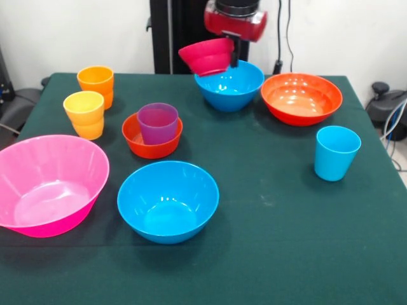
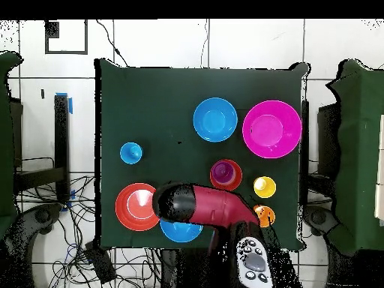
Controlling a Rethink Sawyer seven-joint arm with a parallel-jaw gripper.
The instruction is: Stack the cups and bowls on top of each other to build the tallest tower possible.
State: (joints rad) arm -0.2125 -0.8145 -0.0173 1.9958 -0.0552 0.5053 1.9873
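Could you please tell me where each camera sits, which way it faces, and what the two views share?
Front view: across the table from the robot, facing it; shows the red and black arm holding the small glossy magenta bowl aloft, tilted.
Overhead view: above the green-covered table, looking straight down; the arm reaches in from the bottom edge.
Shared: the purple plastic cup standing in the small orange-red bowl.

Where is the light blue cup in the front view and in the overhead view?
Front view: the light blue cup stands alone at the right, nearer the camera than the wide orange bowl.
Overhead view: it is at the left, above the wide orange bowl.
Shared landmark: that wide orange bowl, its nearest neighbour in both.
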